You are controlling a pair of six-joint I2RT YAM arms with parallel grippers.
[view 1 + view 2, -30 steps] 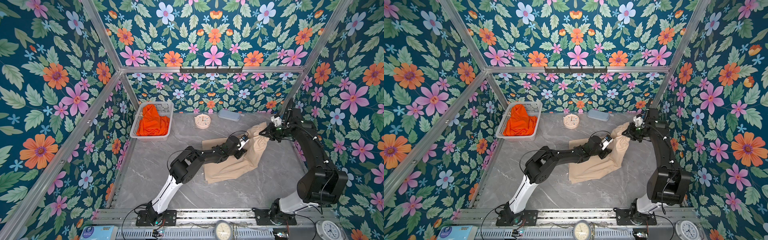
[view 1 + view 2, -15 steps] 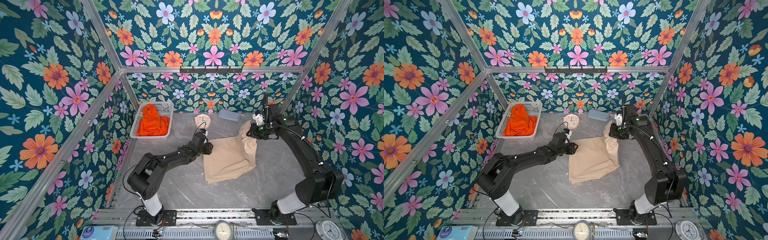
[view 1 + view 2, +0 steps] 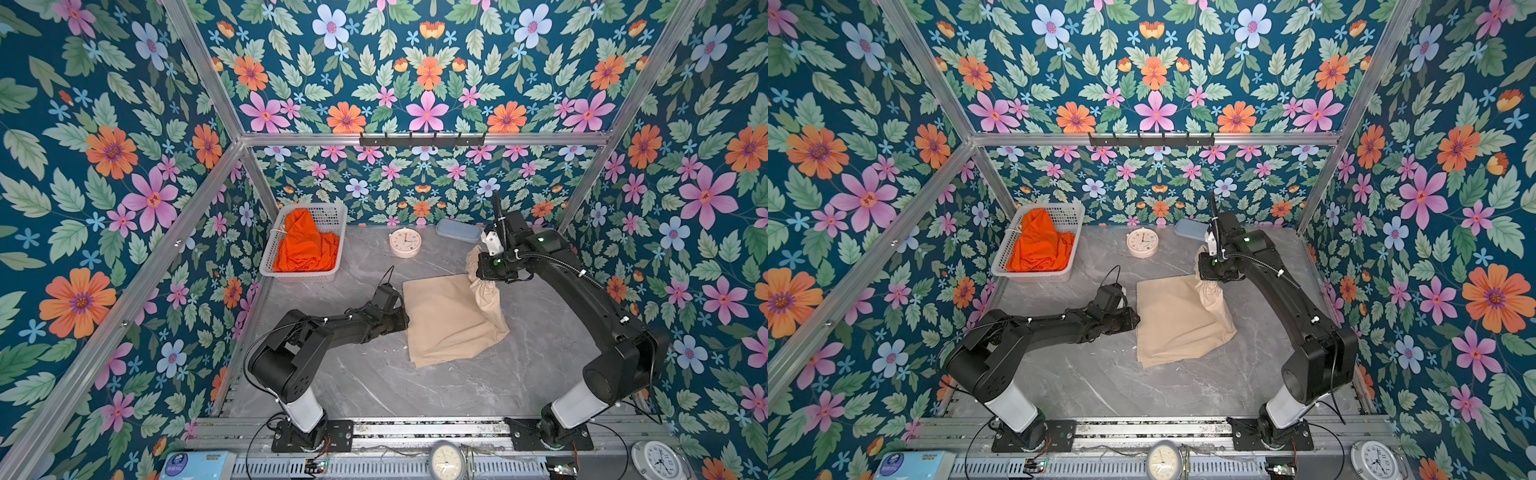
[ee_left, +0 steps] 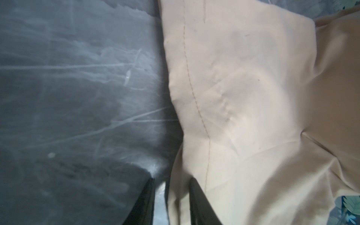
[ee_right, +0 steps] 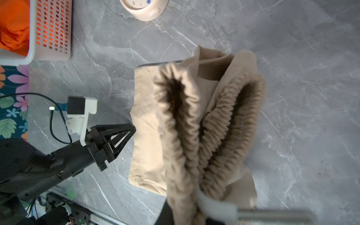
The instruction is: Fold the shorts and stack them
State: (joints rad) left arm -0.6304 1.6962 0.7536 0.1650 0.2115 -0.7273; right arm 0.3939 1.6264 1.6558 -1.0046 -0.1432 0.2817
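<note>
The beige shorts (image 3: 444, 320) (image 3: 1175, 320) lie mid-table, partly folded. Their gathered waistband (image 5: 224, 126) is lifted off the table at the right, and my right gripper (image 3: 486, 276) (image 3: 1209, 279) (image 5: 196, 206) is shut on it. My left gripper (image 3: 405, 322) (image 3: 1137, 318) (image 4: 172, 181) sits low at the shorts' left hem. Its jaws are narrow but still apart, with the stitched hem edge (image 4: 194, 97) between them. The orange shorts (image 3: 305, 245) (image 3: 1038, 245) (image 5: 13, 25) lie bunched in the white basket (image 3: 332, 216) at the back left.
A round pink clock (image 3: 405, 243) and a blue-grey case (image 3: 459, 230) lie near the back wall. Floral walls close in the grey marble table (image 3: 374, 386). Along the front rail stand two clocks (image 3: 446, 459) and a tissue box (image 3: 195, 465).
My left gripper pulled back from over the shorts to their left hem, and its jaws narrowed. My right gripper carried the waistband leftward over the shorts.
</note>
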